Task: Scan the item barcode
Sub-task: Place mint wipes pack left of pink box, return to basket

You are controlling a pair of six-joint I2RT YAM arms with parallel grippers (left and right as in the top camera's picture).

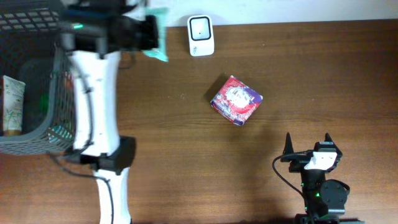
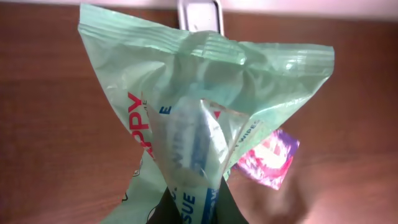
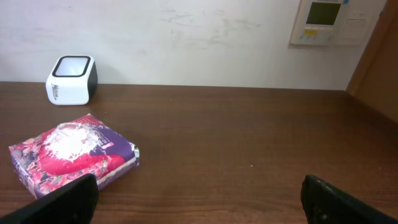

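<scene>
My left gripper [image 2: 198, 208] is shut on a light green tissue packet [image 2: 205, 106] with blue and red print, held up above the table. Seen from overhead, the packet [image 1: 159, 34] hangs at the back of the table, just left of the white barcode scanner [image 1: 201, 35]. The scanner's top [image 2: 199, 14] shows behind the packet in the left wrist view. My right gripper [image 1: 308, 148] rests open near the front right edge, with nothing between its fingers [image 3: 68, 199].
A purple and pink packet [image 1: 236, 99] lies mid-table, also seen in the right wrist view [image 3: 71, 155]. A dark mesh basket [image 1: 31, 74] at the left edge holds a white tube [image 1: 12, 106]. A wall [image 3: 186, 37] rises behind the scanner [image 3: 71, 79].
</scene>
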